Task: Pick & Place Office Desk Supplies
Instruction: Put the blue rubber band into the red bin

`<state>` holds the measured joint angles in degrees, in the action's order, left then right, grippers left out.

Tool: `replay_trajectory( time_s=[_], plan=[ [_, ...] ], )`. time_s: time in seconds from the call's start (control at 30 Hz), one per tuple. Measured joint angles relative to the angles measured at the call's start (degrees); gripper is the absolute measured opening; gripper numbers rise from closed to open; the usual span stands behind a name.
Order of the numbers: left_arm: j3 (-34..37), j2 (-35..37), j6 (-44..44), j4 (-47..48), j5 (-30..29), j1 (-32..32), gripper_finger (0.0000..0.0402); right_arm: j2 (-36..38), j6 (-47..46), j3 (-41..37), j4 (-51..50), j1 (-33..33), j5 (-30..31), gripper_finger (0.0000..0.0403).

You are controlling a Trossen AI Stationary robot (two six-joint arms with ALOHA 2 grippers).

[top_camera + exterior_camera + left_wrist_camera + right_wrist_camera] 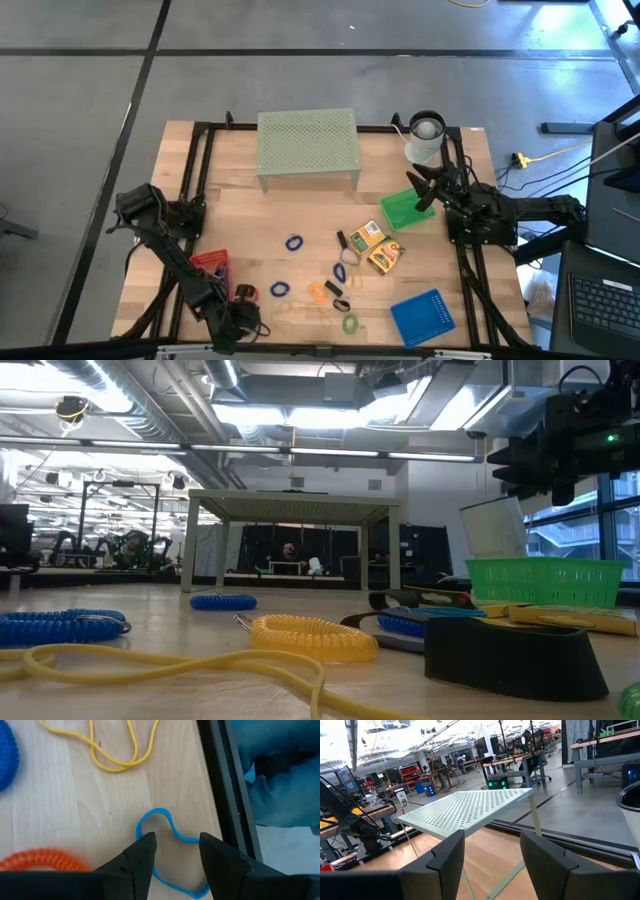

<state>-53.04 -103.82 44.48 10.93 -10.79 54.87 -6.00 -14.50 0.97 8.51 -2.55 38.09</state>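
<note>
Desk supplies loose on wood table, btwn red tray (212, 262) & blue tray (422, 316).
Coiled rings: blue (293, 243), orange (318, 291), green (350, 323); two yellow boxes (376, 246) just right of them. Left gripper (175, 845) by red tray, fingers apart, empty, astride thin blue band (167, 827). Right gripper (492, 845) well above, spread, empty.
</note>
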Motion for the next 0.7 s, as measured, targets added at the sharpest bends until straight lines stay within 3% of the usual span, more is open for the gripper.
replay_trajectory(
  time_s=[0.7],
  plan=[
    [0.33, -0.48, -4.78, -5.06, -3.26, -1.77, 0.0152, 0.02, 0.00, 0.00, 0.00, 0.00, 0.00, 0.0194]
  ],
)
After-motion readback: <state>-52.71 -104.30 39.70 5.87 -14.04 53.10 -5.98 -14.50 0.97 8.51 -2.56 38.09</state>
